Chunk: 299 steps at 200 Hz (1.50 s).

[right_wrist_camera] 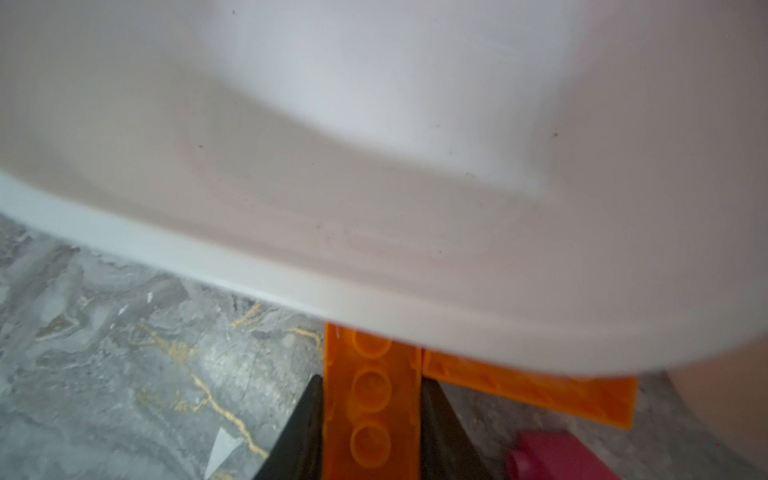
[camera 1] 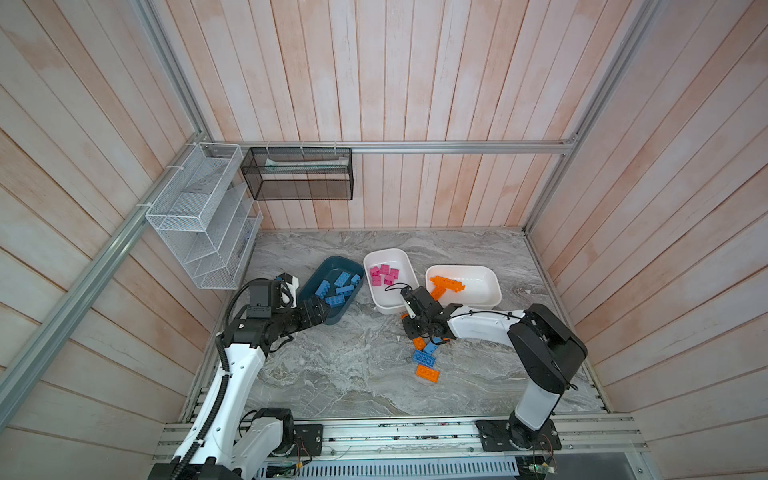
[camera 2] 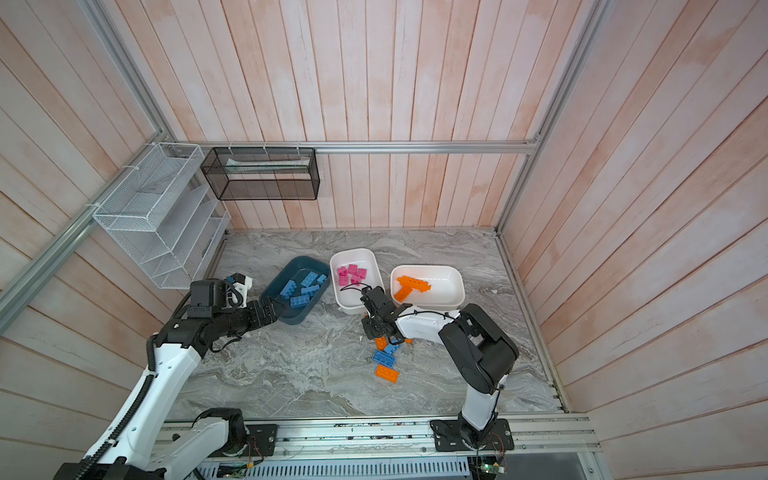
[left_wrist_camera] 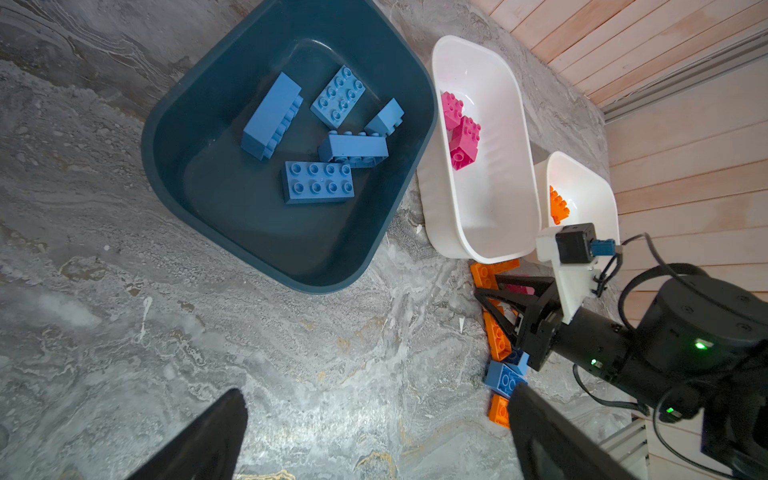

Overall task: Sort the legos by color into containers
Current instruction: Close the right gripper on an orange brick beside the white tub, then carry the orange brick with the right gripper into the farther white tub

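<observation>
The dark teal container (camera 1: 328,261) (left_wrist_camera: 199,124) holds several blue legos (left_wrist_camera: 318,182). My left gripper (camera 1: 320,309) (left_wrist_camera: 378,392) hangs open over bare table by its near end. A white container (camera 1: 390,301) (left_wrist_camera: 490,208) holds pink legos (camera 1: 384,274). Another white container (camera 1: 482,286) holds orange legos (camera 1: 446,284). In front of the pink one, my right gripper (right_wrist_camera: 372,382) (camera 1: 409,326) is shut on an orange lego (right_wrist_camera: 370,415) lying on the table. A second orange lego (right_wrist_camera: 540,395) and a pink lego (right_wrist_camera: 557,457) lie beside it.
Loose legos lie under and just before the right wrist: two blue ones (camera 1: 424,357), an orange one (camera 1: 428,373) and another orange one (camera 1: 419,343). A white wire rack (camera 1: 199,216) and a black mesh basket (camera 1: 297,174) hang on the walls at back left.
</observation>
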{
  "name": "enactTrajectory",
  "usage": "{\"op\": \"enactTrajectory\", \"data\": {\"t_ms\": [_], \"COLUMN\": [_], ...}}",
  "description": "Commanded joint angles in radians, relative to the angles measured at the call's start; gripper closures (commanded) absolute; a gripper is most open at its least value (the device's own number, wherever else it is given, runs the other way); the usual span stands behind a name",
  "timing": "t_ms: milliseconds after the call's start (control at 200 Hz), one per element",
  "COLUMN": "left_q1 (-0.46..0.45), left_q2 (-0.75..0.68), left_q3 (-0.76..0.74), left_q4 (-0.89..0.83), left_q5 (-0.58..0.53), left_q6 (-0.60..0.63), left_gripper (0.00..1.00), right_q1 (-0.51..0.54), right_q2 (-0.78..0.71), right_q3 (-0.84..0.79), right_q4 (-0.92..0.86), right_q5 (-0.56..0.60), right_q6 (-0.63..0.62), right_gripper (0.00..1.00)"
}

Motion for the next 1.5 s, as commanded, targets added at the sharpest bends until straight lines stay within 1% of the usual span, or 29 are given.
{"op": "enactTrajectory", "data": {"t_ms": [0,170,375,545,650,705,765,825,940,1000,1075,1175,1305,1490], "left_q1": [0.006,0.006,0.006,0.006,0.006,0.006,0.006,0.006,0.003,0.002,0.000,-0.002,-0.002,0.000], "left_q2": [-0.003,-0.002,-0.003,0.002,0.006,0.006,0.010,0.014,0.014,0.014,0.013,0.016,0.018,0.018], "left_q3": [-0.021,-0.016,-0.002,0.008,0.004,-0.004,-0.010,-0.016,-0.013,-0.010,-0.009,-0.004,0.008,0.014], "left_q4": [0.020,0.021,0.020,0.039,0.066,0.084,0.104,0.125,0.155,0.163,0.164,0.155,0.135,0.106], "left_q5": [0.015,0.018,0.032,0.096,0.151,0.176,0.198,0.216,0.246,0.251,0.251,0.251,0.247,0.233], "left_q6": [0.014,0.015,0.013,-0.002,-0.014,-0.025,-0.034,-0.051,-0.071,-0.077,-0.078,-0.075,-0.063,-0.044], "left_gripper": [0.00,0.00,0.00,0.00,0.00,0.00,0.00,0.00,0.00,0.00,0.00,0.00,0.00,0.00], "right_q1": [0.013,0.013,0.013,-0.004,-0.074,-0.134,-0.227,-0.316,-0.477,-0.532,-0.570,-0.578,-0.578,-0.577], "right_q2": [-0.018,-0.095,-0.251,-0.421,-0.545,-0.588,-0.602,-0.585,-0.494,-0.433,-0.349,-0.237,-0.112,0.020], "right_q3": [-0.021,-0.046,-0.090,-0.118,-0.136,-0.126,-0.100,-0.068,0.025,0.068,0.114,0.172,0.242,0.289], "right_q4": [-0.039,-0.026,-0.014,-0.136,-0.186,-0.207,-0.231,-0.253,-0.310,-0.334,-0.359,-0.374,-0.364,-0.388], "right_q5": [0.036,0.027,0.006,-0.001,-0.052,-0.093,-0.164,-0.226,-0.414,-0.489,-0.544,-0.558,-0.582,-0.516], "right_q6": [-0.007,0.002,-0.008,0.002,-0.012,-0.052,-0.125,-0.214,-0.393,-0.475,-0.565,-0.659,-0.714,-0.818], "right_gripper": [0.73,0.77,0.78,0.79,0.79,0.79,0.79,0.79,0.78,0.77,0.77,0.76,0.77,0.76]}}
